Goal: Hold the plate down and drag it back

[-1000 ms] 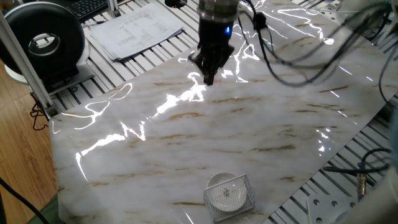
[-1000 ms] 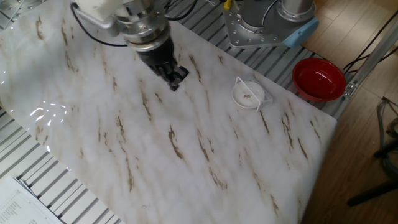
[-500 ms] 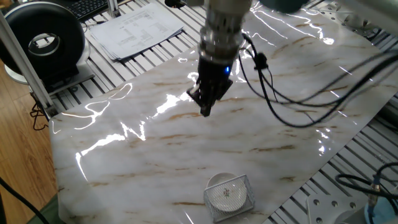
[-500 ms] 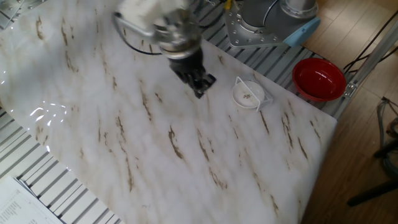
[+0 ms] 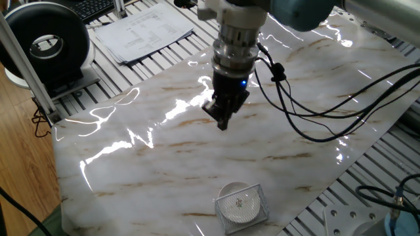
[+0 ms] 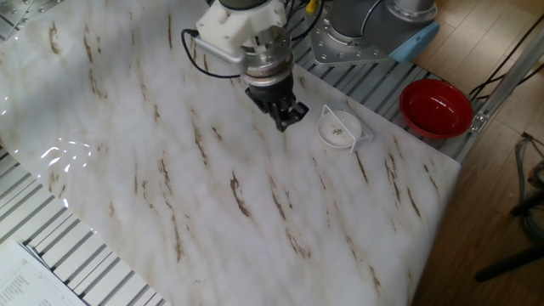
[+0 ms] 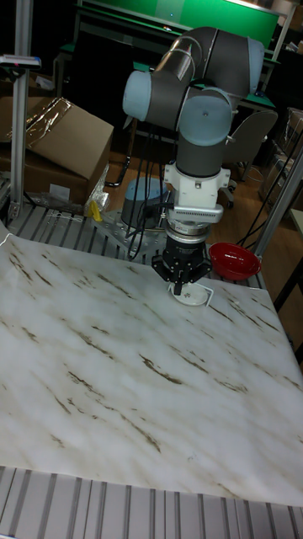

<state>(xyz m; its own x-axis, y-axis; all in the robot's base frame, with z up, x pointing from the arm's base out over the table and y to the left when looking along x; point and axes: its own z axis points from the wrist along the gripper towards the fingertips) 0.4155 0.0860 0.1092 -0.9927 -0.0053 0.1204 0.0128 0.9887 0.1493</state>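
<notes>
End effector (image 6: 290, 119) above the marbled surface (image 6: 212, 195), fingers drawn together, holding nothing, presumably set to press rather than grasp. The plate (image 6: 337, 129) lies near the surface's edge, apparently within a wire basket (image 5: 261, 196), apart from the fingertips. A red bowl (image 6: 436, 107) stands beyond. The basket's rim may hinder dragging.

Grey-blue arm (image 7: 198, 93), black cables (image 5: 308, 124)

Surface (image 5: 275, 137): I read a glossy marble-pattern sheet, glare-streaked. Plate (image 6: 337, 128): glazed white ceramic, smooth. Basket (image 5: 244, 204): I note white wire mesh. Tool (image 5: 223, 122): matt black. Bowl (image 6: 436, 107): shiny red. Papers (image 5: 143, 29): matt white. Floor (image 5: 16, 137): wood.
</notes>
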